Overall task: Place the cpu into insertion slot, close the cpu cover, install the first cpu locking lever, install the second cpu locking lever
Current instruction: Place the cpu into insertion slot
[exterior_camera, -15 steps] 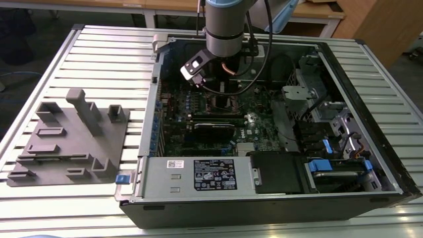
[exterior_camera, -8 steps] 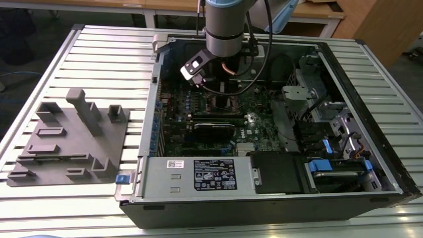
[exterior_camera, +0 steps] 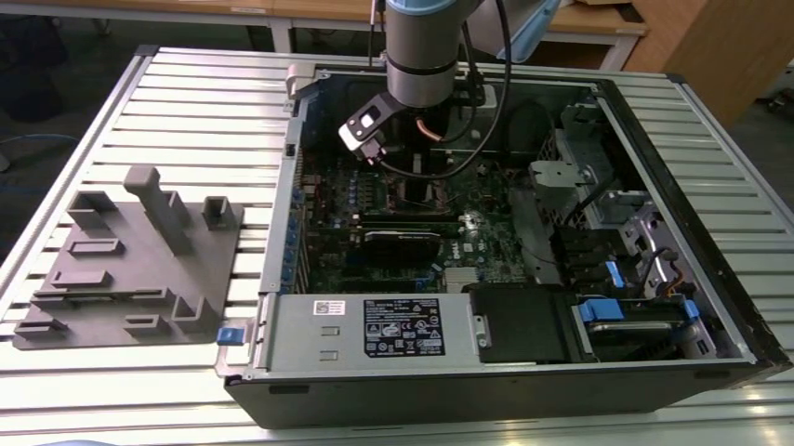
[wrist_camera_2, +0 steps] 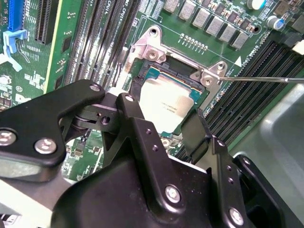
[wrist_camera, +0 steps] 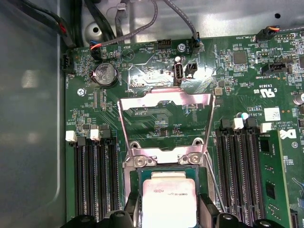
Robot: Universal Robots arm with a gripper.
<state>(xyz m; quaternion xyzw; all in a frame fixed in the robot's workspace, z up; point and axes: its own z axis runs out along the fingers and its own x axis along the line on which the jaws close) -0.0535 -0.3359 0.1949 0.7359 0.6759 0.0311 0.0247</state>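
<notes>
The cpu, a flat square chip with a silvery top, lies level in the insertion slot on the green motherboard. My gripper straddles it, part open, with one black finger to one side of the chip and the other to the opposite side. The cpu cover, a thin metal frame with a square window, is flipped back open on its hinge beyond the slot. A thin locking lever sticks out sideways from the hinge corner. In the exterior view the gripper is low inside the open computer case.
Rows of long black memory slots flank the socket. Cables run along the case wall behind the board. A grey fixture lies on the table at the exterior view's left, and drive bays stand at its right.
</notes>
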